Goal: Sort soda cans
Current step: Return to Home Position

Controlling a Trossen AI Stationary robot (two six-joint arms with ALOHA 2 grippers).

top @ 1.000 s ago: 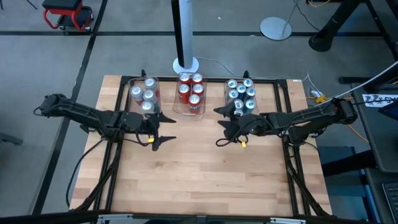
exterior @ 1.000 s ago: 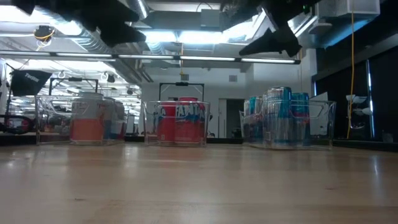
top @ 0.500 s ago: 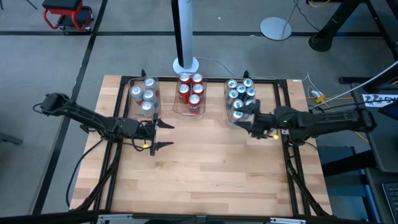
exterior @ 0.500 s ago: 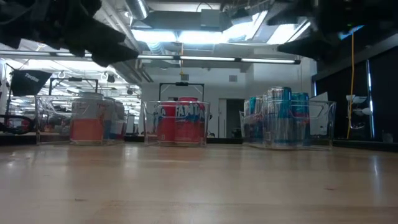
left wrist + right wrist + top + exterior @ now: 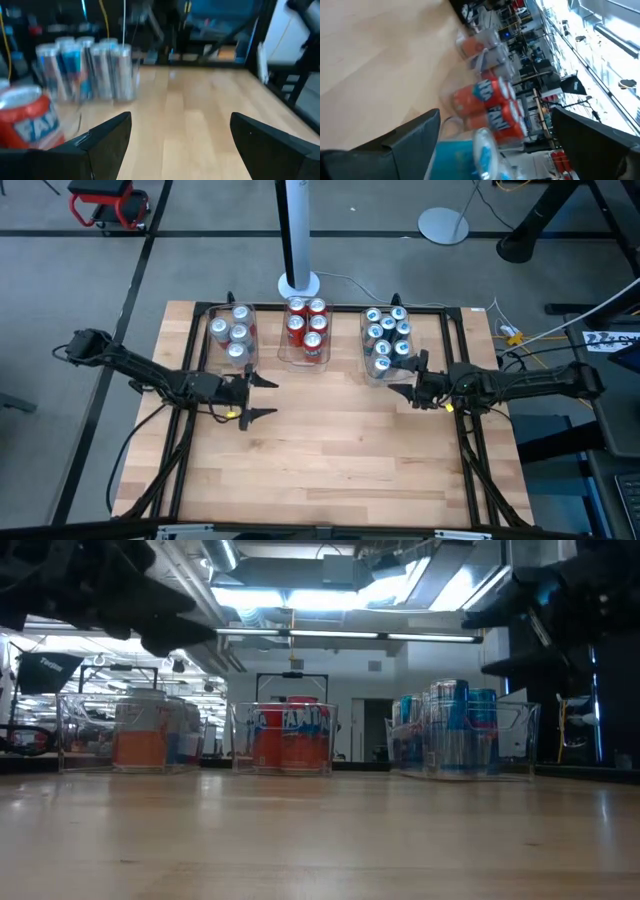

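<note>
— Drawn back toward its own side since a second ago, the right gripper (image 5: 404, 374) is now found just beside the near corner of the right tray (image 5: 364, 350), in which the blue cans (image 5: 388, 335) are stood. The left gripper (image 5: 268, 397) is hardly shifted.

— Is anything held?

— Nothing. Both pairs of fingers are spread wide and empty. The red cans (image 5: 307, 328) are gathered in the middle tray (image 5: 282, 350) and the silver-grey cans (image 5: 232, 335) in the left tray (image 5: 209, 345). No can is seen loose on the table (image 5: 330, 470).

— What could be spoiled from here?

— Sorting is judged finished, so only the retreat is at risk. If the right arm is swung or lowered while so close, the tray wall could be clipped by a spread finger. The tray could then be shoved or the blue cans toppled.
</note>
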